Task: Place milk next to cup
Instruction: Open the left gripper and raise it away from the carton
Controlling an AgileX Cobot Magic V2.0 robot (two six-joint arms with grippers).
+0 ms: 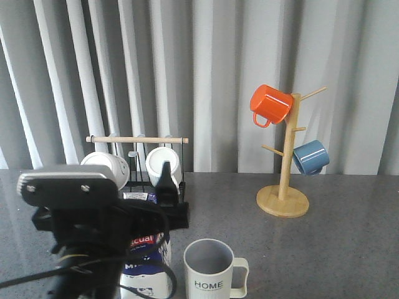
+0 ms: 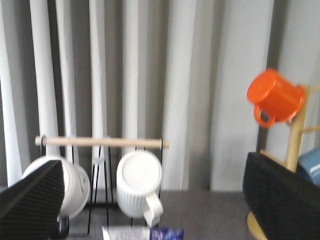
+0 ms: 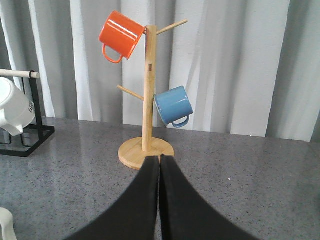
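- The milk (image 1: 148, 265) is standing upright on the table (image 1: 349, 249), low in the front view, at about 9 o'clock from the cup (image 1: 209, 271). It is sitting just beside the cup, with a thin gap between them.
- The left gripper (image 2: 150, 200) is hanging over the milk. Its two fingers (image 2: 30, 200) are spread wide apart, and only the top edge of the milk is peeking up between them in the left wrist view. So the pincer is released, not squeezing the milk. I think the milk is already sitting where it should.
- The cup is standing open side up, with its handle pointing to 3 o'clock, away from the milk. That is leaving the near side free for the carton.
- The black rack (image 1: 177, 212) with white mugs (image 1: 165, 163) is sitting at 12 o'clock from the milk, quite near. Lifting straight up looks like the safest way out for the arm.
- The right gripper (image 3: 159, 200) is clenched shut with nothing in it, pointing at the wooden mug tree (image 3: 147, 100).
- The mug tree is holding an orange mug (image 1: 270, 104) and a blue mug (image 1: 310, 157), well apart at 2 o'clock. There is lots of bare table on that side.
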